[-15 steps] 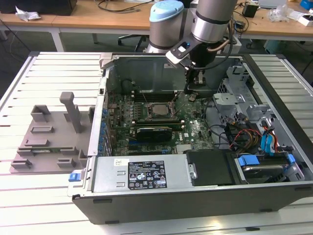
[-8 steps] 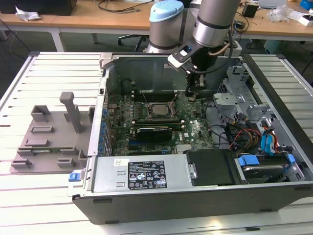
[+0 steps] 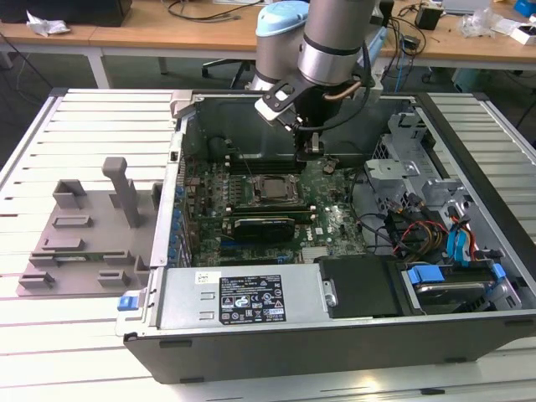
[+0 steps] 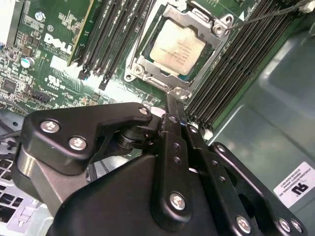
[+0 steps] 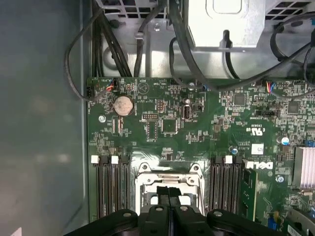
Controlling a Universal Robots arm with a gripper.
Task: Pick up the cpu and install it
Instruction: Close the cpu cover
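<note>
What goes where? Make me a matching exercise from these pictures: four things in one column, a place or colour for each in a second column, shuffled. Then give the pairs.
Things
1. cpu
2. round battery
3. grey tray
4. gripper

Places and colours
a. on the slatted table, outside the computer case
b. seated in the metal socket frame
c. silver, on the green board
d. black, hanging over the board next to the socket frame

Pairs: 1-b, 2-c, 3-a, 4-d
</note>
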